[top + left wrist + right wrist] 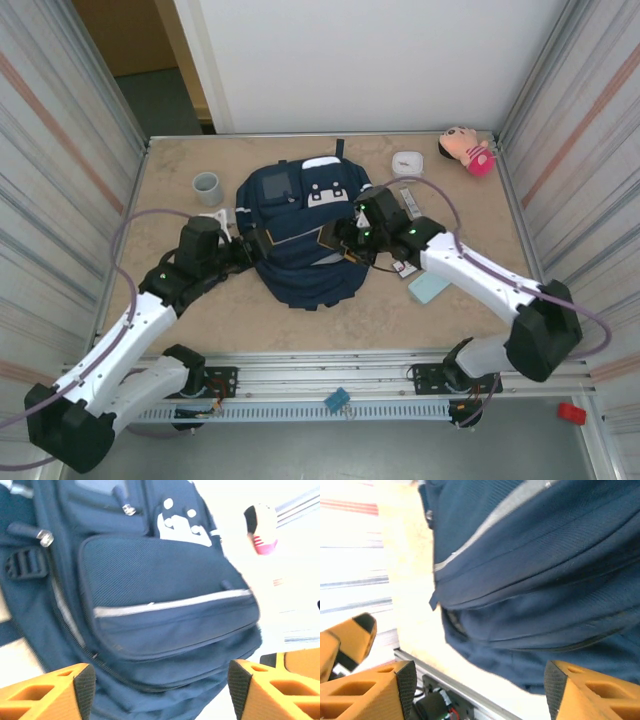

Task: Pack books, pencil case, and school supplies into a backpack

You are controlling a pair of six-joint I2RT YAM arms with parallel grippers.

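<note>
**Station status: both claws wide at the backpack, supplies outside it**

1. The navy backpack lies flat at the middle of the table, with its white patches facing up and its top end towards the far wall.
2. The left gripper sits at the backpack's left edge. In the left wrist view its orange fingers stand wide apart with nothing clamped. The front pocket, with its pale zip line, lies ahead of them.
3. The right gripper is over the backpack's right half. In the right wrist view its fingers also stand wide apart and hold nothing. Navy fabric folds are directly in front of them.
4. The teal pencil case lies on the table to the right of the backpack, towards its lower end, just beside the right arm.
5. A small white packet lies to the right of the backpack, partly hidden under the right arm.
6. The narrow grey-white bar lies to the right of the backpack, near its top end.
7. Other items:
   - The grey cup stands left of the backpack's top end.
   - The white rounded box sits beyond the top-right corner of the backpack.
   - The pink plush toy lies further right of the backpack, in the far corner.
</note>
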